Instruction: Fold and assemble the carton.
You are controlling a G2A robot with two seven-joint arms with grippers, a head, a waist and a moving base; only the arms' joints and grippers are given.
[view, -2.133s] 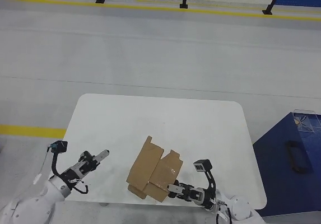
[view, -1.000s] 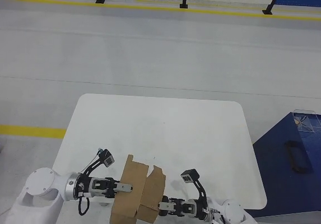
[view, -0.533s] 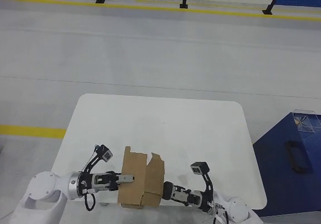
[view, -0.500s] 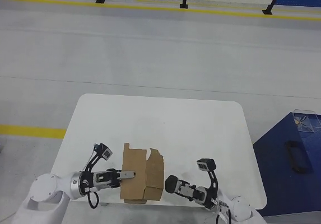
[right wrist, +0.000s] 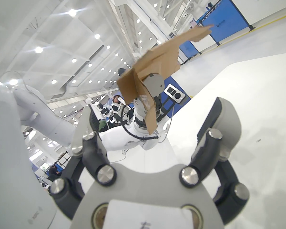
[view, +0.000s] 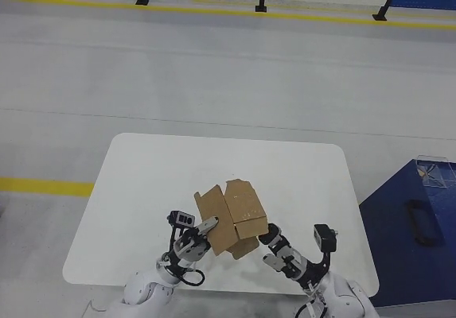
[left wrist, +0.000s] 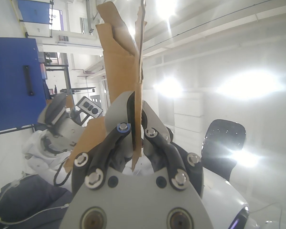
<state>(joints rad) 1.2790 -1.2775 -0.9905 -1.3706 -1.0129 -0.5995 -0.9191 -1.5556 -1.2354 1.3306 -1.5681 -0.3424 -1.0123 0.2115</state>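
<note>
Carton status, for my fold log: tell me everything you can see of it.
The carton is brown cardboard, not yet box-shaped: creased panels and flaps splay at angles. It is raised off the white table, over its near side. The left end effector is shut on one panel's edge; the right end effector is open and apart from it.

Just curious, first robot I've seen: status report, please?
Left end effector shut on carton. Right end effector open, empty. Carton held up, flaps loose. Nothing blocking.
</note>
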